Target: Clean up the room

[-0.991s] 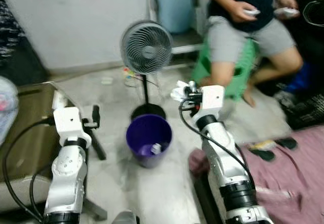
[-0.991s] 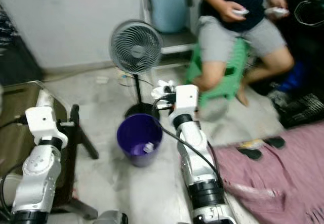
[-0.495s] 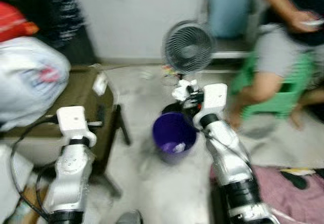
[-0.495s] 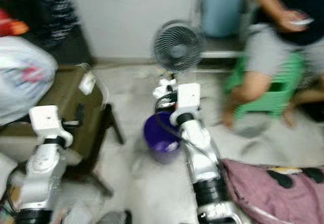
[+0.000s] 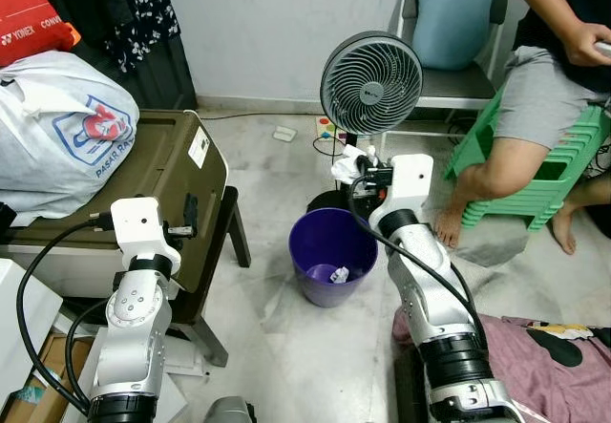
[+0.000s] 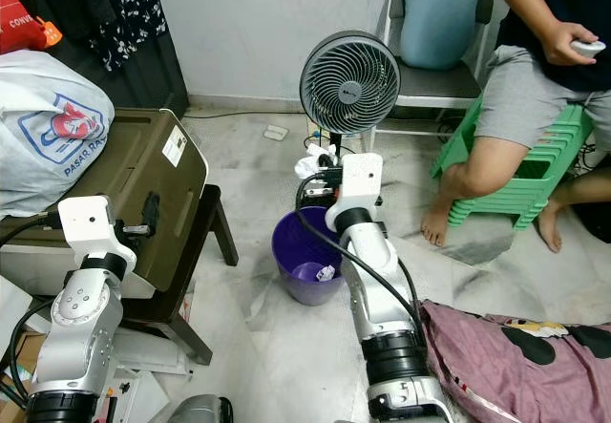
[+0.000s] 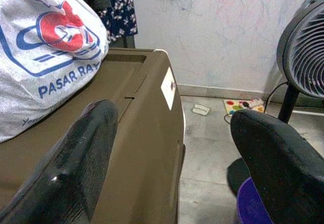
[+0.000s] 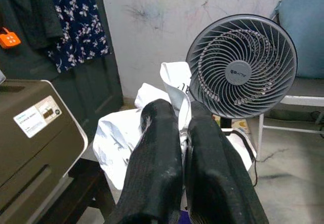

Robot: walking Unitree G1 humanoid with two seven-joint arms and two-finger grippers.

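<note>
**R gripper holding paper over bin**

R gripper (image 8: pixel 185 133) is clamping crumpled white paper (image 8: pixel 121 133), fingers (image 8: pixel 157 158) pressed together on it. It's hovering above the far rim of the purple bin (image 5: pixel 332 251), just in front of the fan (image 5: pixel 370 84). Bin is sitting on the floor btwn the two arms, w/ some paper scraps (image 5: pixel 336 274) lying inside. L gripper (image 7: pixel 172 148) is hanging spread wide, holding nothing, beside the brown box (image 5: pixel 172 170). White bag (image 5: pixel 57 127) is resting on the box. Person (image 5: pixel 549 70) is sitting on a green stool (image 5: pixel 544 170) on the right, well apart from bin.
</note>
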